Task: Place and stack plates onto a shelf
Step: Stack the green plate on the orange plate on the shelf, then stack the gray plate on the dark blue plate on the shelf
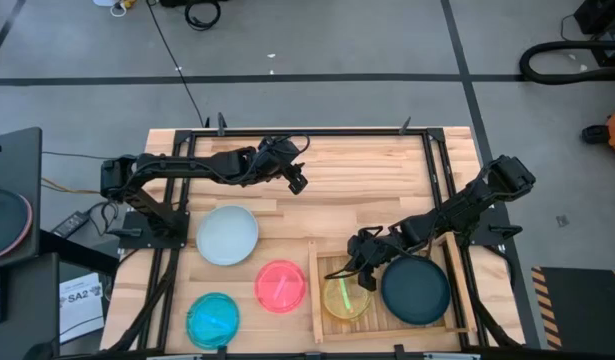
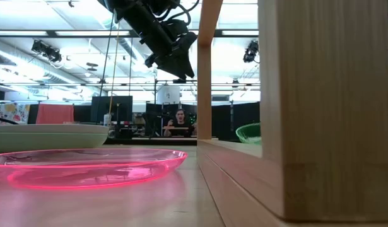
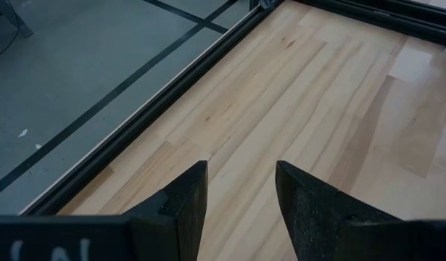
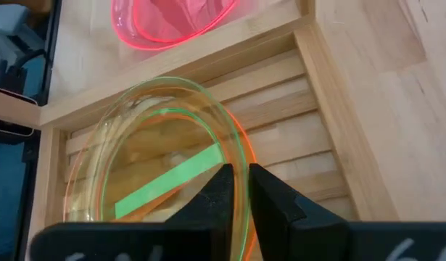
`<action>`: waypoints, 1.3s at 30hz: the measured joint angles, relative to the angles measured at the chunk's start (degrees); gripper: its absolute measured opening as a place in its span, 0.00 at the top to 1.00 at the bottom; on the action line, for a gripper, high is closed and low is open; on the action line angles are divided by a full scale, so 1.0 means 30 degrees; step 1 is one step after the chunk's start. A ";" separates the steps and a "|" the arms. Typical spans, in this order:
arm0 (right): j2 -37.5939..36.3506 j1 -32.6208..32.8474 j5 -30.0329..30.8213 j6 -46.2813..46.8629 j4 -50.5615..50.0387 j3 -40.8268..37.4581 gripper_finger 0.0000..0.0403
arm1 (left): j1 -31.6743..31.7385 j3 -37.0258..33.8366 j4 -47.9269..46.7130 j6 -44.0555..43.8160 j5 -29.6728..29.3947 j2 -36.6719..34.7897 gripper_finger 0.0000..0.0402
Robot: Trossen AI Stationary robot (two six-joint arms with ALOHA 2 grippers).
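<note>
The yellow-green plate (image 1: 344,298) (image 4: 157,167) lies in the left half of the wooden shelf (image 1: 315,300) (image 4: 317,65), on its slats. A dark teal plate (image 1: 415,290) fills the right half. My right gripper (image 1: 365,282) (image 4: 241,181) slants down at the yellow-green plate's right rim, its fingers a narrow gap apart with the rim between them. My left gripper (image 1: 299,183) (image 3: 241,188) hangs open over bare table at the far middle, holding nothing. My right gripper has one finger on either side of the yellow-green plate's rim (image 4: 246,163), coming slanting down from the table's right and far side. A thin gap shows at the rim; I cannot tell whether the fingers (image 4: 223,192) touch it. The plate rests on the shelf.
Left of the shelf on the table lie a pink plate (image 1: 281,286) (image 2: 86,167), a whitish plate (image 1: 227,235) (image 2: 48,135) and a cyan plate (image 1: 213,320). The shelf's raised rim (image 2: 320,107) stands near the table's front edge. A person sits in the room beyond the table.
</note>
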 joint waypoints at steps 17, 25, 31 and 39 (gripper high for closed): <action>-0.0015 -0.0168 0.0164 -0.0044 -0.0020 0.0000 0.53 | -0.0002 0.0000 -0.0007 0.0000 0.0001 0.0000 0.58; -0.0015 -0.0368 0.0168 -0.0044 -0.0020 0.0000 0.48 | -0.0006 0.0007 -0.0235 0.1623 0.1081 0.0000 0.58; -0.0022 -0.0368 0.0168 -0.0044 -0.0027 0.0000 0.48 | -0.0014 0.0026 -0.2098 0.2045 0.5119 -0.0519 0.58; -0.0022 -0.0368 0.0168 -0.0044 -0.0034 0.0015 0.48 | -0.0665 0.0022 -0.8159 -0.0088 0.7762 -0.2732 0.58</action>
